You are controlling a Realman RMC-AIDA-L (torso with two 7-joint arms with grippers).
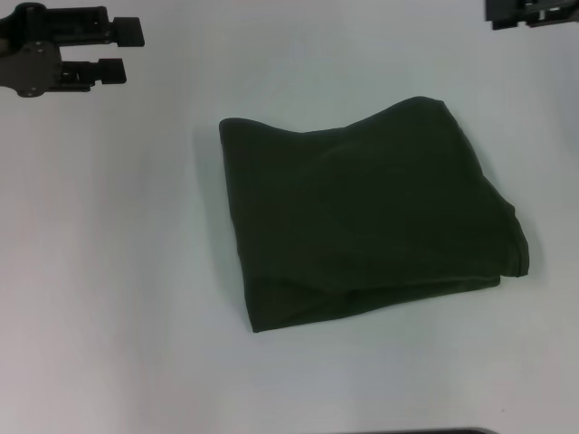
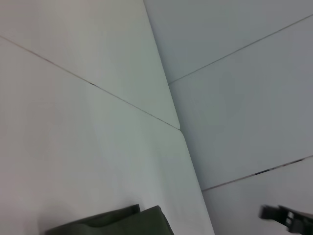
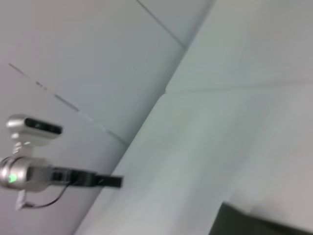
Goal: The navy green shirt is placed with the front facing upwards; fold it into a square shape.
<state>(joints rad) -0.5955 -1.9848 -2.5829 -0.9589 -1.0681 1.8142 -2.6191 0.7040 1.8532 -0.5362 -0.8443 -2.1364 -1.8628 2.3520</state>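
Note:
The navy green shirt [image 1: 366,217] lies folded into a rough square on the white table [image 1: 109,271], plain fabric facing up and no lettering showing. One corner of it shows in the left wrist view [image 2: 112,223] and in the right wrist view [image 3: 259,226]. My left gripper [image 1: 129,51] hovers at the far left, well away from the shirt, open and holding nothing. Only a bit of my right gripper [image 1: 534,11] shows at the far right corner, also away from the shirt.
The white table has a seam [image 2: 98,88] and an edge [image 2: 193,166] with grey wall beyond. The left arm [image 3: 29,169] shows in the right wrist view, and the right gripper [image 2: 288,219] shows small in the left wrist view.

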